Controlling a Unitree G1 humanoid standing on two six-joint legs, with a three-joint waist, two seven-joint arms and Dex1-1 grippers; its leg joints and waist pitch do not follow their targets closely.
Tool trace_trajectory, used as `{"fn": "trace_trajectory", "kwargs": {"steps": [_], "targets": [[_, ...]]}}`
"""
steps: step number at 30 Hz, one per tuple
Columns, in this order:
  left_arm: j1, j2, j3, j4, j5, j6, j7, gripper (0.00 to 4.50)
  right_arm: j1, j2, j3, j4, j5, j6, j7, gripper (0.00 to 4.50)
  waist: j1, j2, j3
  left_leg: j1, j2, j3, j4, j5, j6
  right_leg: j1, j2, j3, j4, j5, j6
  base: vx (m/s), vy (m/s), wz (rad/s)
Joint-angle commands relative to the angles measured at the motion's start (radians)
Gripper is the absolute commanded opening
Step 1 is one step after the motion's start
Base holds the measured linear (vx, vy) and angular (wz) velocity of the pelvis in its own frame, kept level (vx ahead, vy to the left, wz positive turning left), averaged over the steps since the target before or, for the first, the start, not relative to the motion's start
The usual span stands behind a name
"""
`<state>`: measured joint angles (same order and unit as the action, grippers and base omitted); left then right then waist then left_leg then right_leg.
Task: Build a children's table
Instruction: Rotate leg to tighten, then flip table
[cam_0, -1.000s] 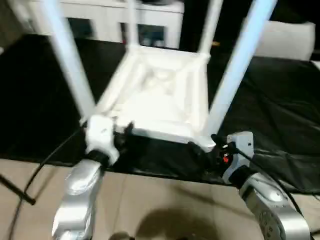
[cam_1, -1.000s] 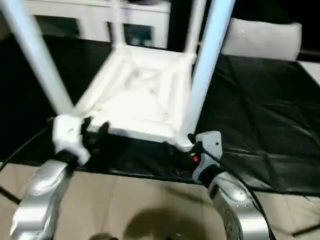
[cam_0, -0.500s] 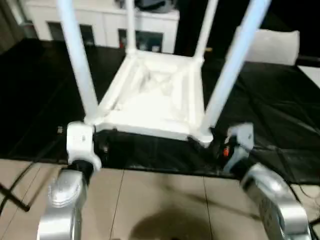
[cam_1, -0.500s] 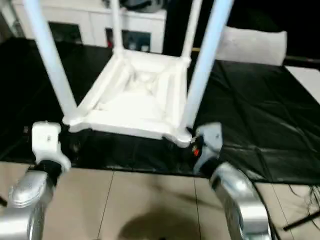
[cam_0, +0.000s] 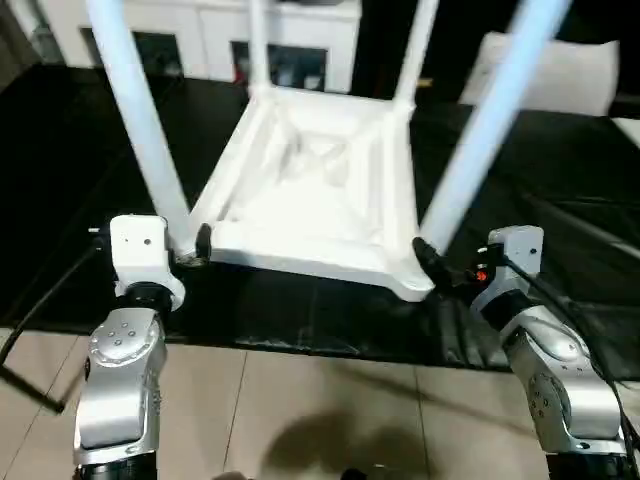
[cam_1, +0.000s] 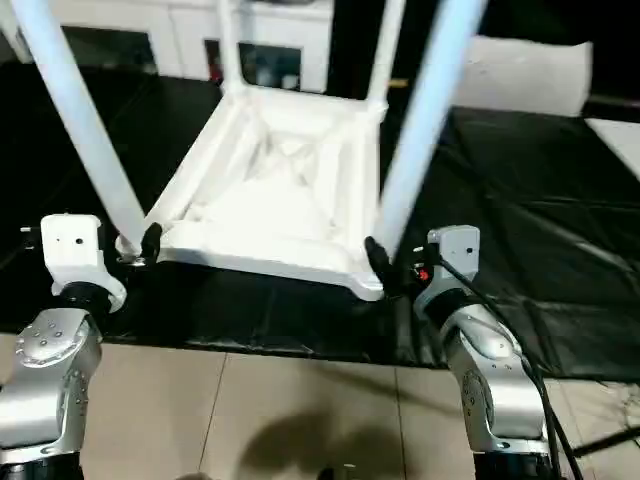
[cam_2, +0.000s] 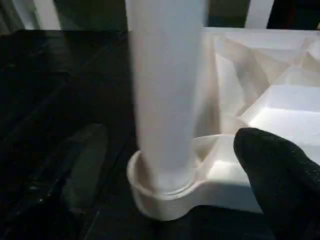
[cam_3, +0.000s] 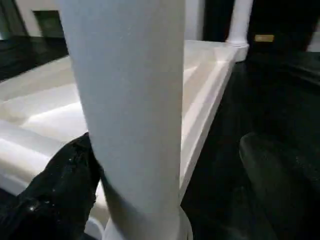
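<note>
SCENE: children's table (cam_0: 320, 200) upside down on black sheet over a table top, four legs up | PINCERS: left pincer (cam_0: 190, 245) and right pincer (cam_0: 432, 268) spread apart beside near corner legs, clamping nothing | STEP: likely leg-seating check | NEXT: flip upright.

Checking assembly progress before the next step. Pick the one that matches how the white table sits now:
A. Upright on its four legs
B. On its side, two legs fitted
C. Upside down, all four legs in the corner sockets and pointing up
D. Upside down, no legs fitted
C: the table lies with its ribbed underside facing up on the black sheet, and four legs rise from its corners.
</note>
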<state>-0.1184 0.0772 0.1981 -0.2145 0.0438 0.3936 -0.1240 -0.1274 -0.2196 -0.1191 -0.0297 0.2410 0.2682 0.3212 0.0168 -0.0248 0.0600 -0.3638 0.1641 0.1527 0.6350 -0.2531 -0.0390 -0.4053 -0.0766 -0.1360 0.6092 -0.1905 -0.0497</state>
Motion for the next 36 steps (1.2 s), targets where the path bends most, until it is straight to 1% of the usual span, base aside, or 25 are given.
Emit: {"fn": "trace_trajectory", "kwargs": {"steps": [1,2,3,4,5,6,7,8,9,12,14,15,16,19,21,22,23,25,27,28,29,30,31,33,36], "targets": [[-0.005,-0.001,-0.007,0.016,-0.006,-0.008,0.013,4.47,0.001,-0.031,-0.081,0.035,-0.028,-0.017,-0.062,4.5,0.006,-0.004,-0.073,0.0,0.067,-0.016,-0.062,0.195,0.23,0.066,-0.096,0.085,-0.044,0.103,-0.236,0.0,0.0,0.0],[-0.003,0.0,-0.01,0.015,-0.011,-0.006,0.006,4.47,0.002,-0.041,-0.108,0.047,-0.033,-0.02,-0.083,4.5,0.015,-0.002,-0.068,0.001,0.072,-0.014,-0.067,0.125,0.205,0.067,-0.096,0.084,-0.056,-0.02,-0.212,0.0,0.0,0.0],[-0.002,0.0,-0.011,0.014,-0.014,-0.004,0.002,4.47,0.003,-0.044,-0.114,0.048,-0.031,-0.019,-0.085,4.5,0.02,-0.001,-0.067,0.006,0.073,-0.013,-0.067,0.101,0.19,0.064,-0.094,0.085,-0.06,-0.064,-0.202,0.0,0.0,0.0],[-0.001,-0.001,-0.014,0.015,-0.022,-0.005,-0.007,4.47,0.007,-0.047,-0.118,0.045,-0.026,-0.018,-0.079,4.5,0.023,0.0,-0.061,0.011,0.076,-0.01,-0.072,0.053,0.159,0.057,-0.089,0.085,-0.069,-0.133,-0.184,0.0,0.0,0.0],[0.0,-0.003,-0.016,0.015,-0.027,-0.006,-0.012,4.47,0.009,-0.05,-0.117,0.041,-0.023,-0.018,-0.071,4.5,0.023,-0.003,-0.057,0.013,0.076,-0.008,-0.078,-0.006,0.127,0.057,-0.086,0.086,-0.076,-0.192,-0.163,0.0,0.0,0.0],[0.0,-0.005,-0.023,0.019,-0.04,-0.004,-0.03,4.47,0.022,-0.055,-0.106,0.019,-0.006,-0.006,-0.042,4.5,0.022,-0.003,-0.055,0.013,0.076,-0.007,-0.081,-0.038,0.112,0.058,-0.085,0.086,-0.08,-0.224,-0.151,0.0,0.0,0.0],[0.0,-0.006,-0.028,0.021,-0.046,-0.003,-0.04,4.47,0.031,-0.057,-0.099,0.004,0.004,0.002,-0.025,4.5,0.021,-0.005,-0.051,0.015,0.076,-0.004,-0.086,-0.099,0.085,0.057,-0.083,0.086,-0.09,-0.297,-0.12,0.0,0.0,0.0],[-0.002,-0.003,-0.035,0.028,-0.047,0.002,-0.043,4.47,0.041,-0.057,-0.087,-0.013,0.013,0.008,-0.009,4.5,0.017,-0.005,-0.05,0.015,0.076,-0.007,-0.091,-0.14,0.064,0.056,-0.082,0.086,-0.094,-0.343,-0.098,0.0,0.0,0.0],[-0.005,0.001,-0.041,0.037,-0.047,0.005,-0.045,4.47,0.051,-0.058,-0.074,-0.029,0.021,0.014,0.008,4.5,0.013,-0.007,-0.049,0.013,0.074,-0.009,-0.093,-0.162,0.053,0.056,-0.083,0.086,-0.101,-0.373,-0.073,0.0,0.0,0.0],[-0.035,0.002,-0.056,0.074,-0.086,-0.007,-0.089,4.47,0.093,-0.06,-0.031,-0.086,0.054,0.037,0.059,4.5,0.011,-0.012,-0.052,0.009,0.071,-0.011,-0.092,-0.149,0.054,0.056,-0.087,0.089,-0.106,-0.4,-0.044,0.0,0.0,0.0],[-0.044,0.005,-0.062,0.083,-0.094,-0.008,-0.103,4.47,0.108,-0.061,-0.023,-0.106,0.065,0.053,0.073,4.5,0.008,-0.012,-0.05,0.007,0.071,-0.012,-0.093,-0.154,0.053,0.055,-0.087,0.088,-0.108,-0.415,-0.04,0.0,0.0,0.0],[-0.048,0.006,-0.064,0.087,-0.097,-0.007,-0.107,4.47,0.114,-0.062,-0.02,-0.115,0.069,0.061,0.077,4.5,0.007,-0.014,-0.051,0.007,0.07,-0.011,-0.092,-0.154,0.053,0.054,-0.086,0.088,-0.109,-0.417,-0.039,0.0,0.0,0.0],[-0.054,0.008,-0.066,0.096,-0.1,-0.004,-0.113,4.47,0.124,-0.063,-0.015,-0.128,0.074,0.072,0.082,4.5,0.009,-0.015,-0.05,0.011,0.07,-0.009,-0.091,-0.151,0.055,0.05,-0.085,0.089,-0.11,-0.418,-0.038,0.0,0.0,0.0],[-0.079,0.019,-0.071,0.146,-0.088,-0.017,-0.112,4.47,0.157,-0.064,0.009,-0.172,0.088,0.093,0.106,4.5,0.009,-0.015,-0.052,0.007,0.069,-0.01,-0.092,-0.134,0.06,0.051,-0.083,0.088,-0.108,-0.394,-0.035,0.0,0.0,0.0],[-0.119,0.031,-0.058,0.222,-0.075,-0.035,-0.082,4.47,0.18,-0.059,0.048,-0.214,0.099,0.105,0.129,4.5,0.012,-0.011,-0.054,0.007,0.068,-0.011,-0.091,-0.123,0.064,0.052,-0.082,0.088,-0.107,-0.37,-0.033,0.0,0.0,0.0],[-0.147,0.038,-0.049,0.274,-0.067,-0.047,-0.062,4.47,0.19,-0.054,0.079,-0.238,0.106,0.114,0.142,4.5,0.011,-0.013,-0.055,0.005,0.065,-0.011,-0.091,-0.115,0.069,0.053,-0.079,0.087,-0.106,-0.354,-0.032,0.0,0.0,0.0],[-0.168,0.042,-0.043,0.31,-0.067,-0.058,-0.052,4.47,0.193,-0.048,0.102,-0.252,0.109,0.119,0.149,4.5,0.012,-0.013,-0.057,0.007,0.067,-0.012,-0.09,-0.108,0.071,0.054,-0.082,0.088,-0.103,-0.338,-0.033,0.0,0.0,0.0],[-0.185,0.043,-0.04,0.337,-0.075,-0.069,-0.054,4.47,0.191,-0.041,0.119,-0.259,0.116,0.128,0.157,4.5,0.013,-0.012,-0.058,0.004,0.072,-0.015,-0.091,-0.094,0.072,0.057,-0.087,0.089,-0.099,-0.309,-0.05,0.0,0.0,0.0],[-0.216,0.039,-0.037,0.377,-0.105,-0.093,-0.09,4.47,0.184,-0.035,0.153,-0.267,0.118,0.133,0.175,4.5,0.014,-0.01,-0.06,0.008,0.074,-0.012,-0.09,-0.08,0.074,0.054,-0.087,0.091,-0.095,-0.269,-0.082,0.0,0.0,0.0],[-0.22,0.038,-0.037,0.382,-0.109,-0.096,-0.096,4.3,0.183,-0.035,0.158,-0.268,0.117,0.134,0.177,4.5,0.015,-0.01,-0.062,0.007,0.074,-0.012,-0.089,-0.072,0.074,0.056,-0.088,0.092,-0.092,-0.253,-0.091,0.0,0.0,0.0],[-0.235,0.038,-0.044,0.404,-0.115,-0.11,-0.113,4.3,0.179,-0.036,0.182,-0.269,0.113,0.139,0.189,4.5,0.015,-0.011,-0.062,0.004,0.075,-0.013,-0.089,-0.059,0.076,0.058,-0.088,0.092,-0.087,-0.224,-0.102,0.0,0.0,0.0],[-0.245,0.039,-0.05,0.42,-0.113,-0.117,-0.118,4.18,0.174,-0.038,0.204,-0.267,0.107,0.142,0.201,4.5,0.016,-0.005,-0.061,0.004,0.075,-0.013,-0.09,-0.061,0.077,0.058,-0.088,0.092,-0.087,-0.22,-0.106,0.0,0.0,0.0],[-0.251,0.042,-0.056,0.435,-0.108,-0.124,-0.116,4.11,0.172,-0.04,0.219,-0.269,0.108,0.153,0.211,4.5,0.015,-0.008,-0.063,0.004,0.076,-0.012,-0.088,-0.061,0.077,0.059,-0.09,0.092,-0.086,-0.21,-0.114,0.0,0.0,0.0],[-0.265,0.047,-0.065,0.469,-0.1,-0.129,-0.109,4.08,0.168,-0.042,0.243,-0.275,0.119,0.179,0.228,4.5,0.015,-0.006,-0.061,0.004,0.077,-0.013,-0.09,-0.072,0.074,0.061,-0.091,0.093,-0.087,-0.218,-0.119,0.0,0.0,0.0],[-0.275,0.046,-0.064,0.494,-0.094,-0.131,-0.091,3.73,0.159,-0.037,0.249,-0.276,0.138,0.191,0.234,4.5,0.016,-0.008,-0.061,0.005,0.078,-0.013,-0.091,-0.082,0.066,0.062,-0.092,0.094,-0.088,-0.233,-0.114,0.0,0.0,0.0]]}}
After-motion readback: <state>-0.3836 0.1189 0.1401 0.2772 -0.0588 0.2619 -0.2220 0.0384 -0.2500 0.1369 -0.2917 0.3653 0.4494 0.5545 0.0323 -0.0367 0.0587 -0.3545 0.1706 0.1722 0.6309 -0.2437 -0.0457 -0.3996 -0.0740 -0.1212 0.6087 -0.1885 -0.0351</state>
